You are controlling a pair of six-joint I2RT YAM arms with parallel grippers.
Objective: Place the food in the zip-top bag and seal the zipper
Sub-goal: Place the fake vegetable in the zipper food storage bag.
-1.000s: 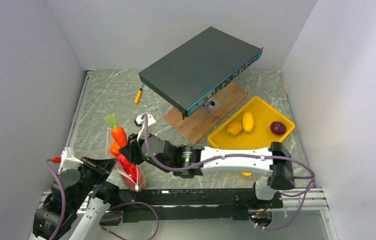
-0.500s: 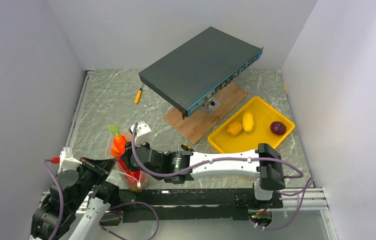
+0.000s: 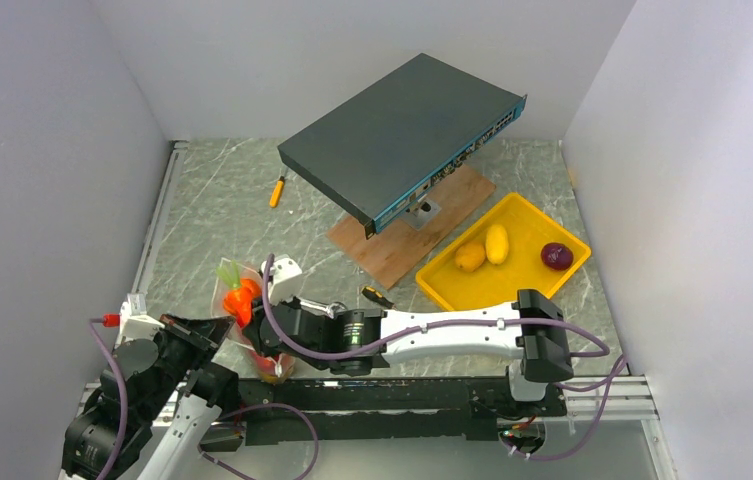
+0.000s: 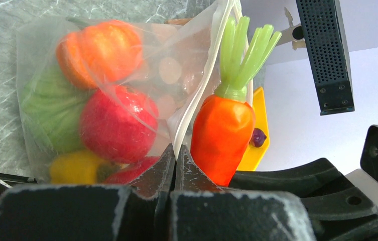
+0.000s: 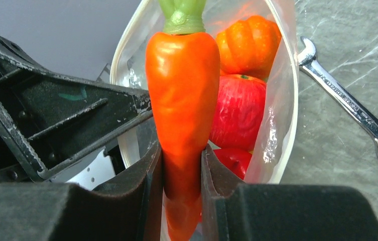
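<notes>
The clear zip-top bag [image 4: 41, 65] stands open between both arms, holding an orange pumpkin [image 4: 99, 50], a red pepper [image 4: 119, 123], green cabbage [image 4: 51, 110] and a yellow pepper [image 4: 76, 168]. My left gripper [image 4: 175, 150] is shut on the whitish zipper [image 4: 192, 115] strip at the mouth edge. My right gripper [image 5: 181, 165] is shut on the carrot [image 5: 181, 90], which hangs tip-down at the bag's open mouth [image 5: 287, 100], leaves pointing up. From above, the carrot [image 3: 242, 298] and the right gripper [image 3: 257, 322] sit over the bag [image 3: 222, 290], next to the left gripper [image 3: 220, 335].
A yellow tray [image 3: 512, 285] at the right holds two yellow potatoes [image 3: 497, 243] and a purple onion [image 3: 556, 255]. A tilted network switch [image 3: 402, 135] stands over a wooden board [image 3: 392, 255]. Screwdrivers lie at the back [image 3: 277, 190] and by the right arm [image 3: 376, 296]. A wrench [image 5: 347, 103] lies beside the bag.
The right gripper has carried the carrot toward the near edge and down, from above the bag to its open mouth. The left gripper has kept its hold on the bag.
</notes>
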